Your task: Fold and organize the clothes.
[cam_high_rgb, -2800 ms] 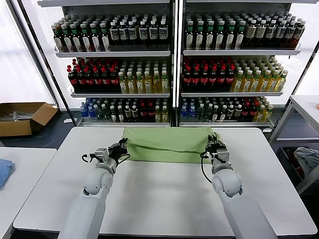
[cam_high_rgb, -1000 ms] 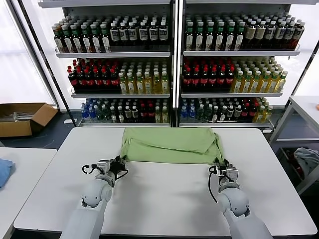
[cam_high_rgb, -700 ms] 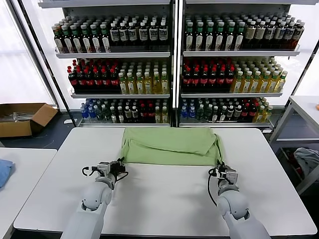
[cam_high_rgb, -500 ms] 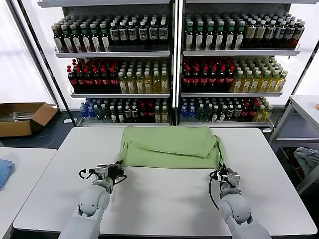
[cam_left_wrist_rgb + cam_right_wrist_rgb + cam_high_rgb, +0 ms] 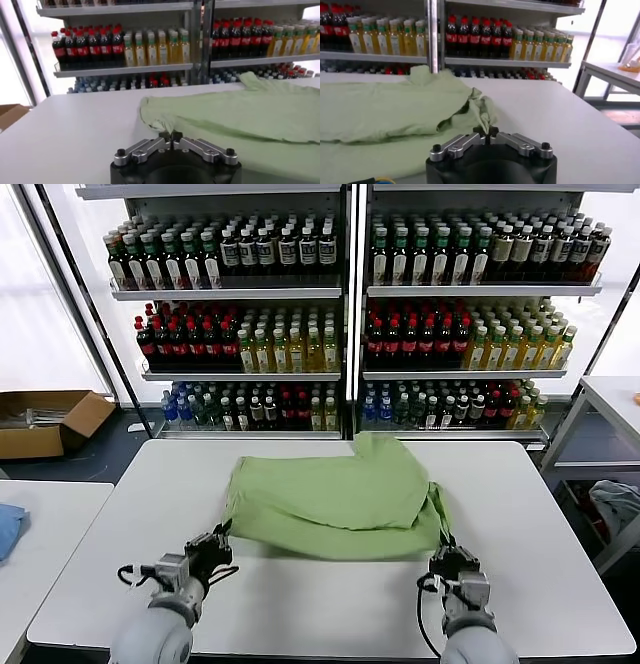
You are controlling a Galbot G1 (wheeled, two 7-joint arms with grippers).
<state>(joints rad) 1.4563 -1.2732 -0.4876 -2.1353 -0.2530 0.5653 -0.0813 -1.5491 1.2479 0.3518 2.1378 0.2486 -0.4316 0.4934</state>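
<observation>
Evidently both near corners of the polo shirt [image 5: 335, 502] were pinched, left gripper [image 5: 207, 552] and right gripper [image 5: 452, 562] clamped on fabric, so the bench [image 5: 120, 514] could carry an even fold.

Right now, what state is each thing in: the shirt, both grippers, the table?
Polo shirt: partly folded, lying rumpled on the table, near corners pinched.
Left gripper: shut on the shirt's near left corner.
Right gripper: shut on the shirt's near right corner.
Table: white, bearing the shirt.
</observation>
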